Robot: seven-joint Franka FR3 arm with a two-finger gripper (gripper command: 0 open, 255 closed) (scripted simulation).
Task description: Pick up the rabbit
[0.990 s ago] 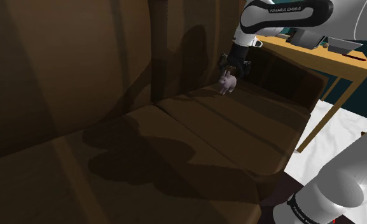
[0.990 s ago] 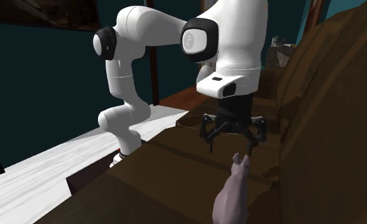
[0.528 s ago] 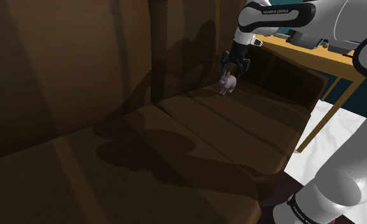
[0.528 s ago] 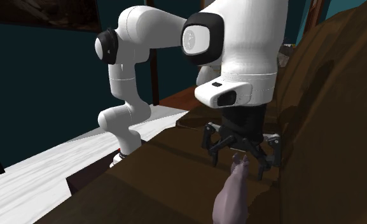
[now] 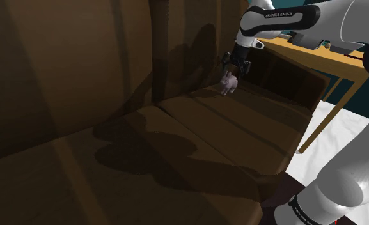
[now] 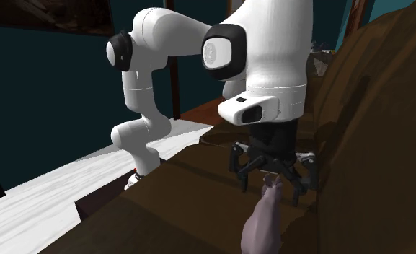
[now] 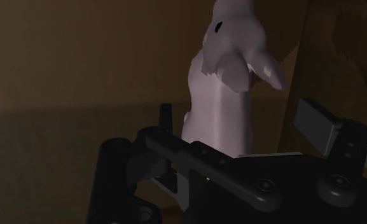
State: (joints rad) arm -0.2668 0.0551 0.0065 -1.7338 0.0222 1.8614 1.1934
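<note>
A small pale pinkish-grey rabbit [image 5: 226, 84] sits upright on the brown sofa seat [image 5: 196, 137], close to the backrest and the far arm. My black gripper [image 5: 231, 68] hangs just above it, open. In the second exterior view the gripper [image 6: 271, 189] has its fingers spread on either side of the rabbit's [image 6: 263, 222] ears. In the wrist view the rabbit [image 7: 223, 95] stands between the two fingertips of the gripper [image 7: 239, 122], with a gap on each side and no contact that I can see.
The sofa's tall backrest [image 5: 80, 57] rises right behind the rabbit, and a dark sofa arm [image 5: 288, 80] stands just beyond it. A wooden table [image 5: 327, 61] with things on it stands past the arm. Pale floor [image 5: 343, 131] lies beside the sofa.
The gripper has come down and forward over the rabbit, from hanging behind it to straddling its ears. It stays open. The rabbit has not moved.
</note>
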